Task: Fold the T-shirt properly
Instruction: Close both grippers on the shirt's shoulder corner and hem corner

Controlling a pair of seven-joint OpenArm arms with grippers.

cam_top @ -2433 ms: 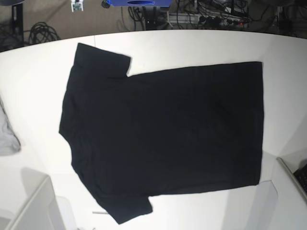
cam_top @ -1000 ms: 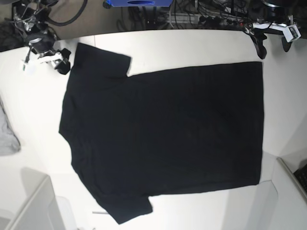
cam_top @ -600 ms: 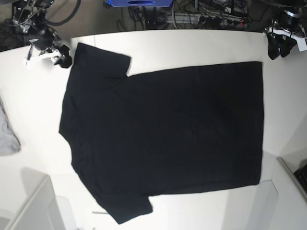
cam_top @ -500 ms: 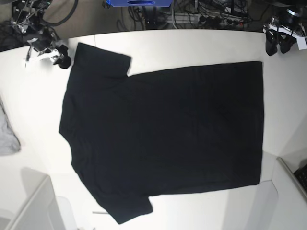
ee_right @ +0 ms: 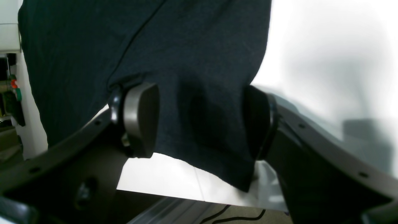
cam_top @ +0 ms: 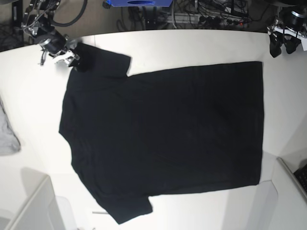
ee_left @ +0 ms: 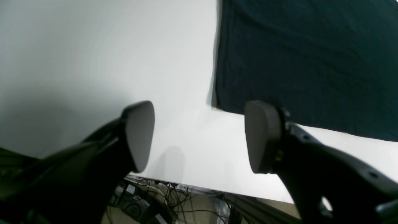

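No fold made: I see the T-shirt (cam_top: 163,139) flat on the table (cam_top: 192,45). Right gripper (ee_right: 199,124) straddles a sleeve, jaws apart, holding nothing; left gripper (ee_left: 199,137) open, empty.

A robotics lab or test bench is indicated. A plain white table (cam_top: 192,45) is set up as a work surface, and beyond its far edge a bare floor is seen, strewn with tangled black cables (cam_top: 43,33) and power strips (cam_top: 211,19). A blue unit (cam_top: 136,3) is placed just behind the table, and more wiring is seen hanging below its edge.
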